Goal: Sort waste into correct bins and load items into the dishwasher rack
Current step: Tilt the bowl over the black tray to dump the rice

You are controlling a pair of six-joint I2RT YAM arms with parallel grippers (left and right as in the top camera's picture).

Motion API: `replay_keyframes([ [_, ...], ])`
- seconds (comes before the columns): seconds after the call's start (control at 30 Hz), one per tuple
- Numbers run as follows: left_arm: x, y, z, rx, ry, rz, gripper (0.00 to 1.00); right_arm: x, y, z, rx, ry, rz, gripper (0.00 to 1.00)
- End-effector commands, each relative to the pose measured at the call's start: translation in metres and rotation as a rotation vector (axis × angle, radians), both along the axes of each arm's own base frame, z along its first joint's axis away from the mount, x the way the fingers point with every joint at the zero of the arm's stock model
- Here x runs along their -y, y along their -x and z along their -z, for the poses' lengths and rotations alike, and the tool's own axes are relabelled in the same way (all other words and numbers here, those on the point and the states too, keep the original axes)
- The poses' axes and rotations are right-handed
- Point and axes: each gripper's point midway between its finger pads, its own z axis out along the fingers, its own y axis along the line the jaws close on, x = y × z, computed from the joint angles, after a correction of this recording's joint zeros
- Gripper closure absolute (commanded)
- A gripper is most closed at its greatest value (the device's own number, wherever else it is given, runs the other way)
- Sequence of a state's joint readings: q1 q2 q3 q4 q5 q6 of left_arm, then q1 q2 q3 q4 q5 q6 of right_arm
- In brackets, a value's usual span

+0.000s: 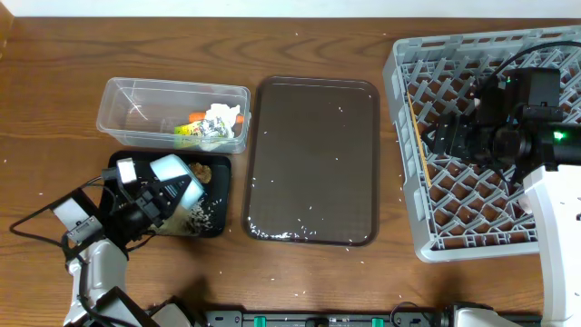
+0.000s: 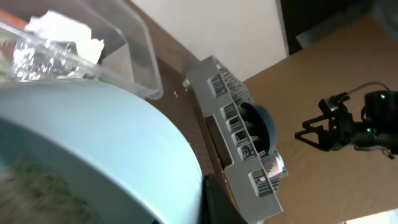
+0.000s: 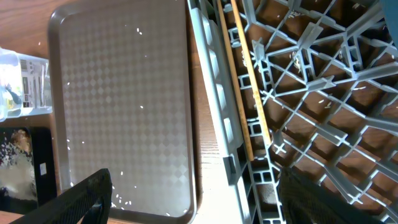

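Chopsticks (image 3: pixel 256 93) lengthwise along rack (image 3: pixel 214 93) wall, bowl (image 1: pixel 177 173) — seemingly — tilted

Robot lab bench: wooden table (image 1: pixel 300 282), cabled arm (image 1: pixel 556 218), dishwasher rack (image 1: pixel 454 204).

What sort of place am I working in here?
Likely a tabletop dish-clearing test setup on a wooden table: large grey plastic dishwasher rack, rice-flecked brown serving tray, clear plastic tub holding waste.

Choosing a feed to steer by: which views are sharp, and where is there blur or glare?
Overhead: evenly lit, sharp across brown tray and rack. Left wrist: tilted, the pale-blue bowl fills the near field, soft; white wall bright behind. Right wrist: chopsticks crisp, the tool's fingers dark and blurred at the bottom corners.
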State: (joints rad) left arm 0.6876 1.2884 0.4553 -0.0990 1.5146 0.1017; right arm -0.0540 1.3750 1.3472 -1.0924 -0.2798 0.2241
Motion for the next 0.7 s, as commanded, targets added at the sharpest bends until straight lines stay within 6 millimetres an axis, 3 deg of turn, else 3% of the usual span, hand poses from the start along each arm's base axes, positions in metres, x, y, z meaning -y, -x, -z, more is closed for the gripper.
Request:
replay_keyframes([
  [0.0,0.002,0.003,-0.009,0.084,-0.010,0.028,0.94,0.004,-0.002,-0.004,0.012,0.005,0.008,0.21],
  [0.53,0.002,0.002,-0.010,0.072,-0.002,0.026,0.94,0.004,-0.002,-0.004,0.014,0.005,0.008,0.21],
  [0.6,-0.003,-0.001,0.007,0.076,-0.108,-0.010,0.94,0.004,-0.002,-0.004,0.013,0.005,0.008,0.21],
  [0.67,0.001,0.003,-0.008,0.097,-0.020,0.027,0.94,0.004,-0.003,-0.004,0.017,0.005,0.008,0.21],
])
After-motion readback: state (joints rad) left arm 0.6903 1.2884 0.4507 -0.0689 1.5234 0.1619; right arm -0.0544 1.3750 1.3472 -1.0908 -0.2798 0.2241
